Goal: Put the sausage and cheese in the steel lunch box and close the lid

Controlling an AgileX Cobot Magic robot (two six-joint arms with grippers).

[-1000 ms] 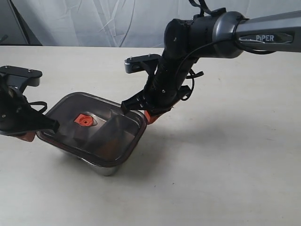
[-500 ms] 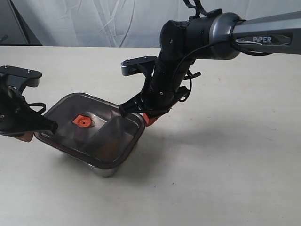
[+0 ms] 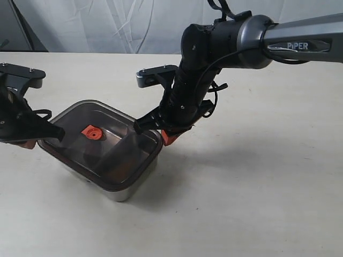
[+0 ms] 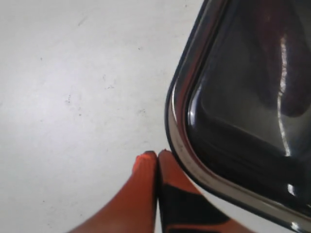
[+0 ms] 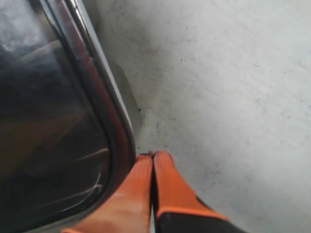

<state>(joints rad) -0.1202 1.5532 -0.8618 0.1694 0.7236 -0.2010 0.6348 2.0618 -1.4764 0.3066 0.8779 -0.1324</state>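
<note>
Far left: left gripper (image 3: 31,142), low over the counter (image 3: 257,187). Jaws squeezed all the way shut, orange tips pressed together, nothing held between them. In the left wrist view, tips (image 4: 146,160) just beside a rounded corner of the lid (image 4: 243,97). Hard to tell if touching.

Next, left of the middle: box (image 3: 124,188), flat on the counter. Only a strip of shiny steel wall showing along the near side. Lid (image 3: 115,160) lying on top of the box, dark and see-through, covering all of it. Small orange valve (image 3: 91,132) near the lid's middle.

Sausage and cheese: too dark under the lid to make out.

Then, at the box's far right edge: right gripper (image 3: 167,138), at the end of a big black and grey arm (image 3: 230,37) reaching in from the top right. Jaws also shut tight, orange tips together, gripping nothing. In the right wrist view, tips (image 5: 163,170) right up against the rim of the lid (image 5: 48,121).

Right of that: bare pale counter, with the arm's shadow on it.
</note>
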